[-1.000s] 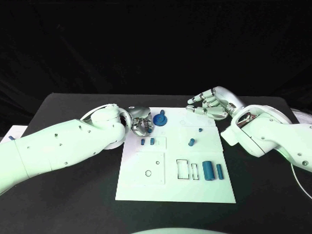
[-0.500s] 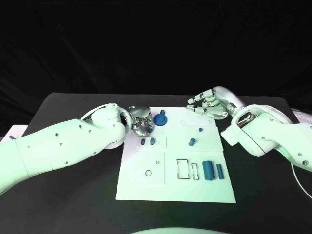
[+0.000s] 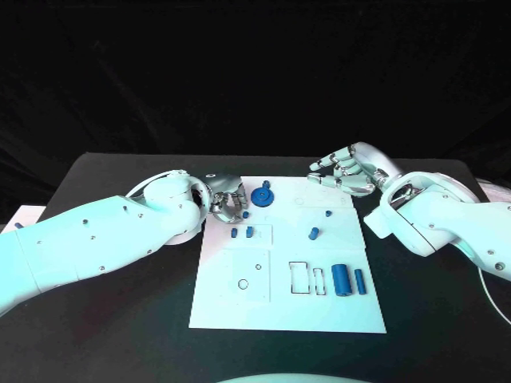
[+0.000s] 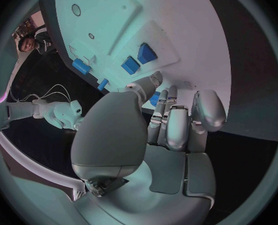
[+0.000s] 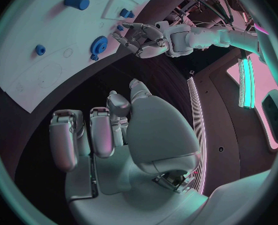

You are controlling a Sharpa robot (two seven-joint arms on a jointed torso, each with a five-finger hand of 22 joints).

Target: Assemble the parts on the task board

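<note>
- Hands sit at the far end of the task board (image 3: 288, 307): left hand (image 3: 226, 199) at its far left corner, right hand (image 3: 350, 169) at its far right corner.
- Left hand is just beside the blue gear (image 3: 261, 197), which lies toward the board's middle from it. Its fingers are curled close, but I cannot tell if they pinch anything.
- Right hand hovers with fingers loosely bent, holding nothing.
- Two small blocks (image 3: 240, 232) sit in the raised square; a fat cylinder (image 3: 341, 279) lies near the long slots (image 3: 307, 277), pointing away from the robot.
- Black desk (image 3: 117, 319) carries it all.
</note>
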